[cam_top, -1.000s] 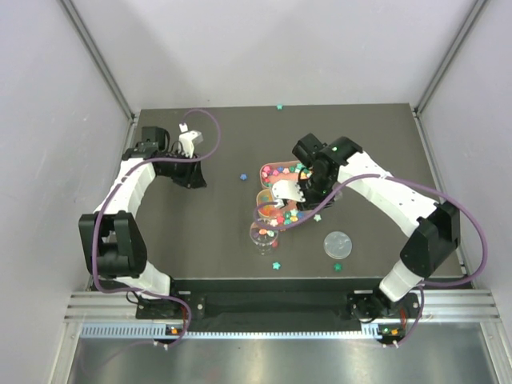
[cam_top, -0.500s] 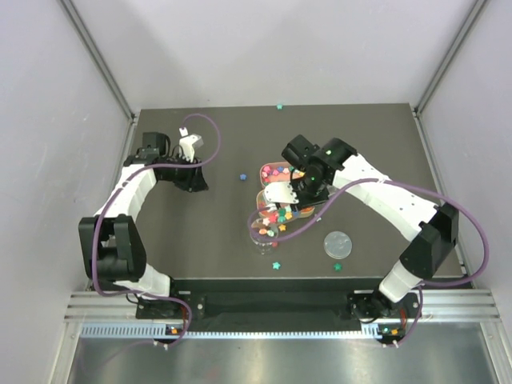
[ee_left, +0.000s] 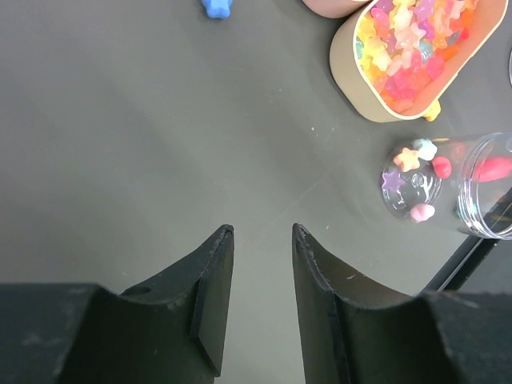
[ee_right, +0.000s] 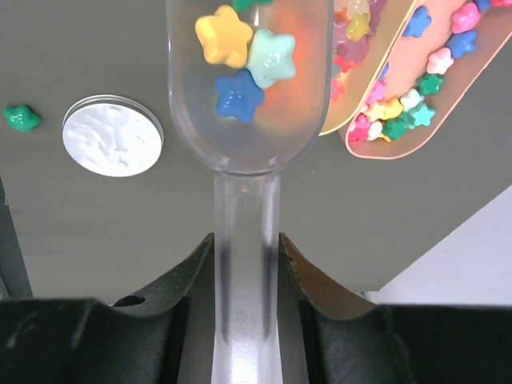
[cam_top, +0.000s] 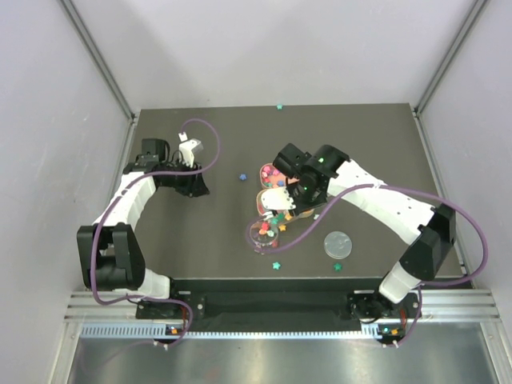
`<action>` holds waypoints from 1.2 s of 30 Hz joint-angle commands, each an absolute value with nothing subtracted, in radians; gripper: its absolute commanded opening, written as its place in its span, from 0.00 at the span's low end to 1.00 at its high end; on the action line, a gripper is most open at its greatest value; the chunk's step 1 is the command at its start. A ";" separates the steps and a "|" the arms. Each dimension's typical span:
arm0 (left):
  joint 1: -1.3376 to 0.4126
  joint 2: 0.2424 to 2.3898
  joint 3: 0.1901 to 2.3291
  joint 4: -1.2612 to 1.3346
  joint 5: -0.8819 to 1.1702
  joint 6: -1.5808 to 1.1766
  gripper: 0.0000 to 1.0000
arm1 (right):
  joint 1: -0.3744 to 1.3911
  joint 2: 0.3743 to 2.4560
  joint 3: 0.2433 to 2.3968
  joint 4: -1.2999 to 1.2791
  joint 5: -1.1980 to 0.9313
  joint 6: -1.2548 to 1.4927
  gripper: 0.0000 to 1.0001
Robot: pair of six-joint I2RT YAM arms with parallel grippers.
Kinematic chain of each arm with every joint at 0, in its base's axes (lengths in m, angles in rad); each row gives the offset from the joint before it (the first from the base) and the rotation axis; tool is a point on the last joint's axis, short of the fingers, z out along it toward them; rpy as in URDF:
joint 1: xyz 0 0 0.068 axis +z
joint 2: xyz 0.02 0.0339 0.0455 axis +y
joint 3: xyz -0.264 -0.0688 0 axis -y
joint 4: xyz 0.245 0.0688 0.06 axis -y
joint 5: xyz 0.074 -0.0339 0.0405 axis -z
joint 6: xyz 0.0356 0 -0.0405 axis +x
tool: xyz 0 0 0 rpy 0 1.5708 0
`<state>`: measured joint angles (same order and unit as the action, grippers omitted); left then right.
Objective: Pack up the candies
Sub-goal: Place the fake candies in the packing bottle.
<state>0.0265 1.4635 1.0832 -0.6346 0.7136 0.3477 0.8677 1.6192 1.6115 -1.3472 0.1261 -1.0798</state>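
Since a second ago the right end effector (ee_right: pixel 246 250) has turned and risen slightly, clamped on a clear scoop (ee_right: pixel 248 136) carrying three star candies (ee_right: pixel 238 92), seemingly close to the jar (ee_left: pixel 460 188). Meanwhile the left end effector (ee_left: pixel 262 240) hangs partly apart, empty, over the desk (ee_left: pixel 120 120).

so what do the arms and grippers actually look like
The left arm and right arm both have white shells between bulky black joints, each with a looping purple cable. A small green light glows near the right arm's wrist. The left gripper and right gripper have matte black, wedge-shaped fingers with flat inner faces.
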 commanded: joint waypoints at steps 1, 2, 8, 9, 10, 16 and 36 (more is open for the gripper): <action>0.029 1.416 1.068 -0.588 0.744 0.359 0.41 | 0.917 1.621 1.626 -1.443 0.193 -1.040 0.00; 0.029 1.416 1.065 -0.583 0.742 0.362 0.40 | 0.923 1.621 1.628 -1.447 0.196 -1.035 0.00; 0.031 1.407 1.045 -0.565 0.753 0.361 0.40 | 0.974 1.617 1.626 -1.470 0.235 -1.006 0.00; 0.031 1.407 1.043 -0.561 0.756 0.360 0.41 | 0.980 1.614 1.623 -1.471 0.242 -1.005 0.00; 0.032 1.405 1.042 -0.558 0.758 0.359 0.40 | 0.989 1.611 1.621 -1.470 0.250 -0.999 0.00; 0.032 1.404 1.048 -0.554 0.769 0.353 0.40 | 0.999 1.600 1.623 -1.470 0.311 -0.992 0.00; 0.022 1.451 1.126 -0.617 0.821 0.330 0.40 | 0.971 1.608 1.704 -1.470 0.410 -1.009 0.00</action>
